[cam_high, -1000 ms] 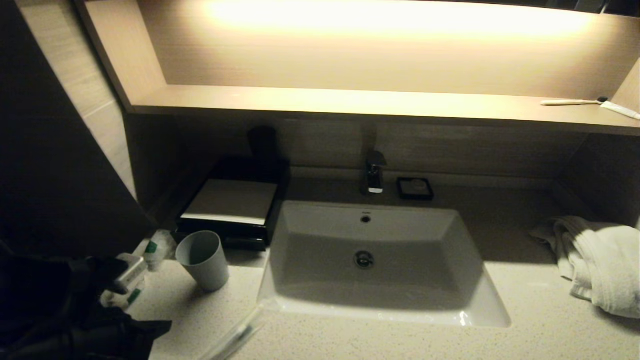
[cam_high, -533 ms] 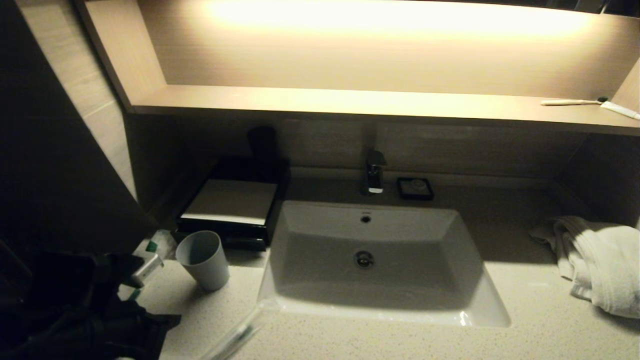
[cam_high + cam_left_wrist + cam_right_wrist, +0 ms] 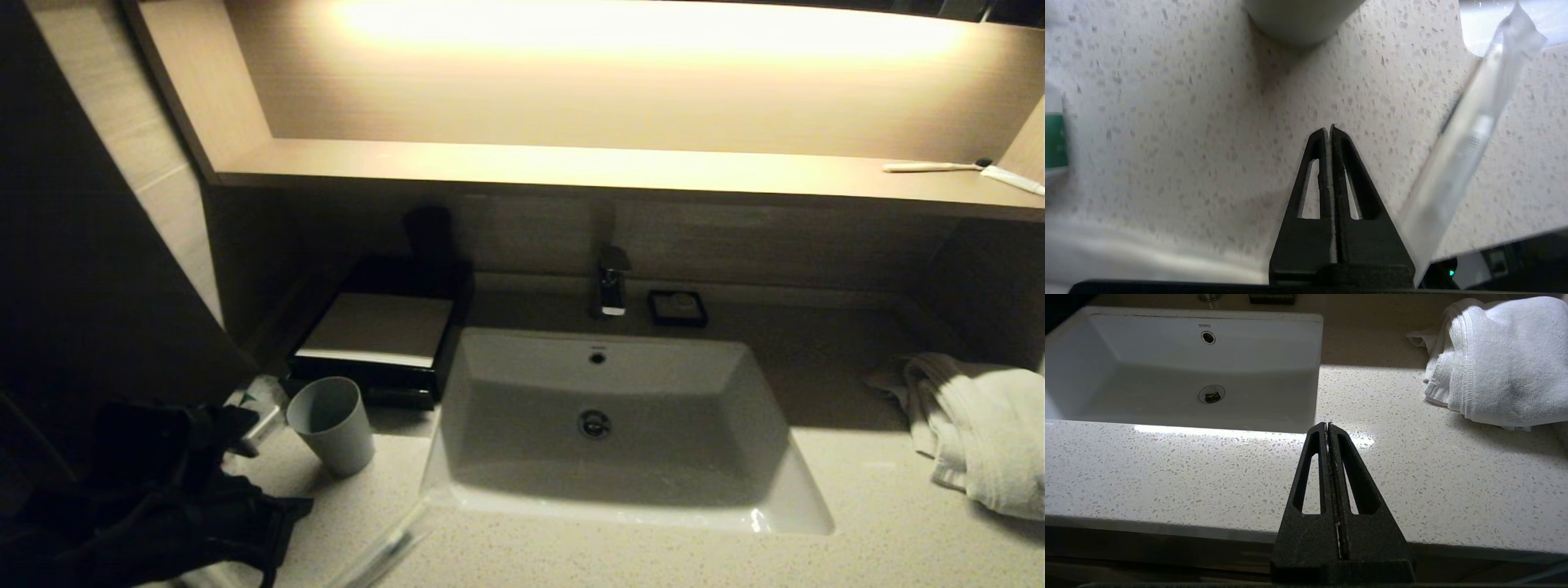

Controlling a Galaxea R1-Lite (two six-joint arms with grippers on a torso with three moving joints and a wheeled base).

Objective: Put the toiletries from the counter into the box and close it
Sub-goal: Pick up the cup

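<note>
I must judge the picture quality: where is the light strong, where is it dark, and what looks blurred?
Head view: the lit shelf glares brightly; the left arm and left gripper sit in deep shadow. Left wrist view: the clear-wrapped toothbrush and cup look soft and blurred. Right wrist view: the counter is evenly lit, with a bright streak beside the sink.

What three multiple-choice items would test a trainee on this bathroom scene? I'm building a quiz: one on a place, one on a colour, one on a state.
1. Where does the cup stand?
A. in the sink
B. on the counter, in front of the box
C. on the shelf

2. What colour is the towel?
A. white
B. black
C. green

3. How is the left pincer?
A. wide open
B. shut, empty
C. clamped on the cup

Answers:
1 B, the head view shows it on the stone, left of the sink.
2 A, it shows white in the right wrist view.
3 B, its tips meet over bare counter.
</note>
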